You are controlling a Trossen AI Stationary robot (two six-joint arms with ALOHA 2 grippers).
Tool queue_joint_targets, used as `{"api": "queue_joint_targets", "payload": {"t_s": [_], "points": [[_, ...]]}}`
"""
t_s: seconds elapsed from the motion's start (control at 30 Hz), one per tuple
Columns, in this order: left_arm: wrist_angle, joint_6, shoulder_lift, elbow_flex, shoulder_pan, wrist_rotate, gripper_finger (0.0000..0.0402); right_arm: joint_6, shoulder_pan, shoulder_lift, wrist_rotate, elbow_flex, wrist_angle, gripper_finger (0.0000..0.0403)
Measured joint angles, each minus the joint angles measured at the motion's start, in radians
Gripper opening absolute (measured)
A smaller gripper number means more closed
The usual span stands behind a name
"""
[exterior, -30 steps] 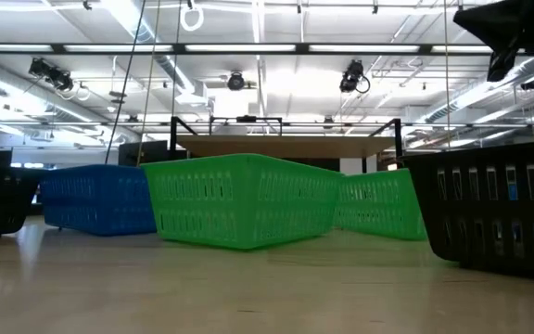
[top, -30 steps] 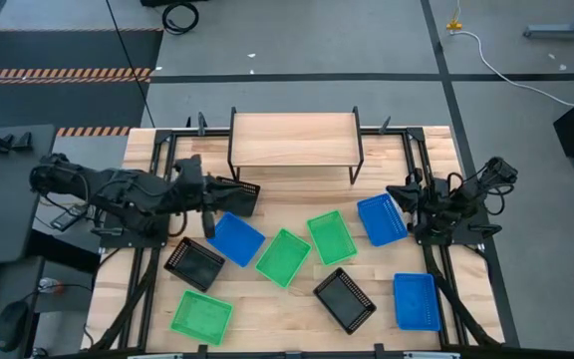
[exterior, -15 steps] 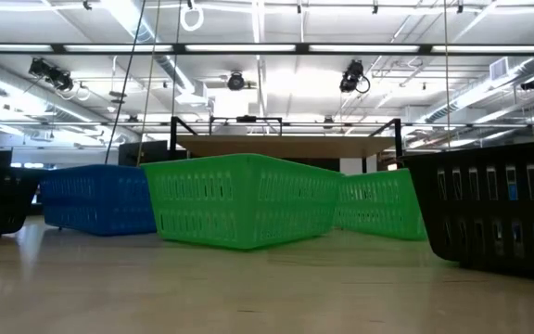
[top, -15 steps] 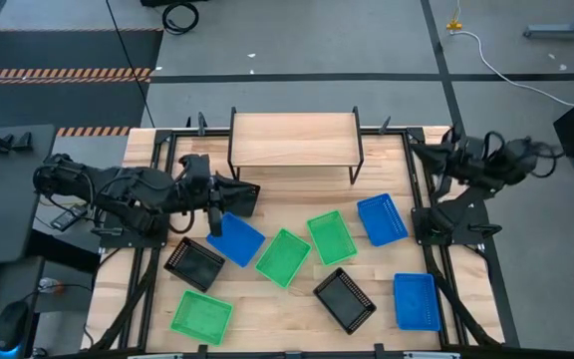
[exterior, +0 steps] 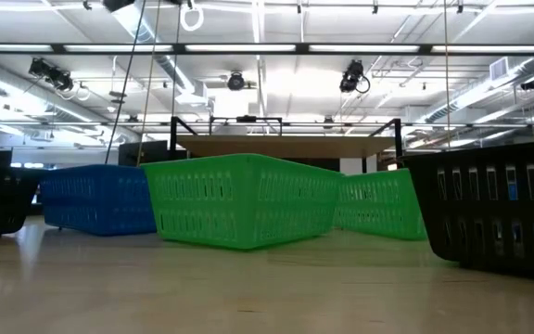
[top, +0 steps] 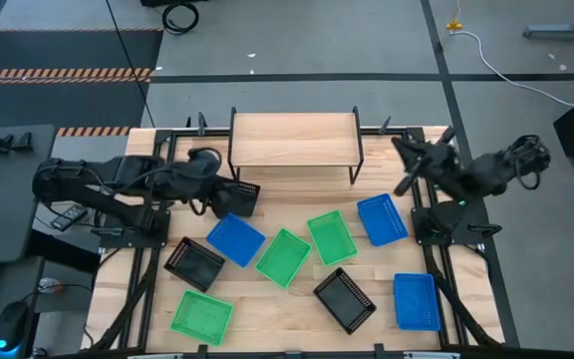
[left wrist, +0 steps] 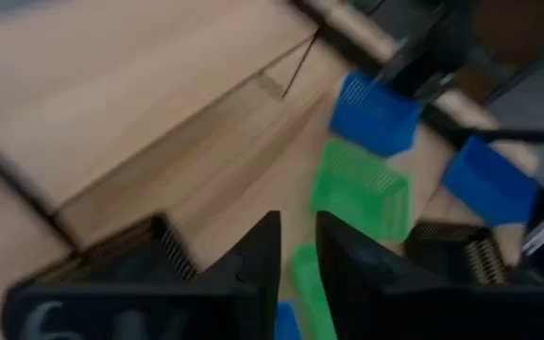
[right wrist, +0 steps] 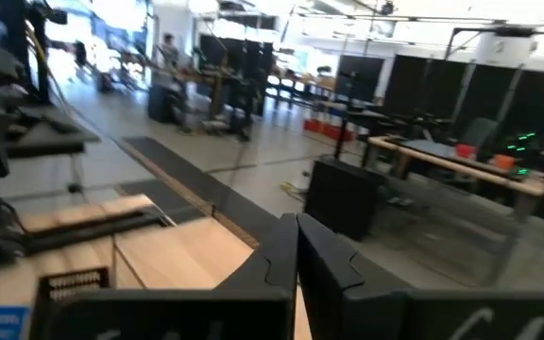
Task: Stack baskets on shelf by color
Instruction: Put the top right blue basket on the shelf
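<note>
High view shows the left tool with a narrow gap between its fingers (nothing between them) beside a black basket lying in front of the bare shelf, while the right tool, pressed together, hangs above the bench's edge near a blue basket.

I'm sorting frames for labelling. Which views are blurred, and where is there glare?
Left wrist view: smeared by motion, the blue baskets and green basket soft-edged. Right wrist view: mildly soft, room behind bright. Low view: sharp on the green basket, ceiling lights washed out, sheen on the tabletop. High view: even, crisp on the shelf.
</note>
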Motion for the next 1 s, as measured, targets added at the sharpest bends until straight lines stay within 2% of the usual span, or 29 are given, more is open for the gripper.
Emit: {"api": "queue_joint_targets", "payload": {"t_s": [0.13, 0.23, 0.33, 0.5, 0.6, 0.7, 0.87, 1.0], "points": [[-0.013, 0.028, 0.000, 0.000, 0.027, 0.021, 0.0122, 0.097, -0.060, 0.089, -0.010, 0.000, -0.010, 0.0014], [0.003, 0.037, 0.000, 0.000, 0.030, 0.022, 0.0145, 0.220, -0.117, 0.130, -0.082, -0.001, -0.032, 0.0014], [0.018, 0.037, 0.000, 0.000, 0.030, 0.022, 0.0160, 0.350, -0.181, 0.160, -0.262, -0.001, -0.087, 0.0014], [0.062, 0.035, 0.000, 0.000, 0.030, 0.022, 0.0164, 0.527, -0.291, 0.200, -0.681, -0.001, -0.192, 0.0014], [0.062, 0.026, 0.000, 0.000, 0.030, 0.022, 0.0161, 0.542, -0.328, 0.207, -0.822, -0.001, -0.189, 0.0014], [0.061, 0.005, 0.010, 0.000, 0.031, 0.017, 0.0161, 0.591, -0.341, 0.202, -0.880, -0.001, -0.156, 0.0014], [0.052, -0.072, 0.023, 0.001, 0.035, -0.004, 0.0160, 0.692, -0.342, 0.174, -0.903, -0.001, -0.129, 0.0014], [0.056, -0.122, 0.039, 0.000, 0.035, -0.006, 0.0160, 0.709, -0.342, 0.151, -0.940, -0.001, -0.122, 0.0014]]}}
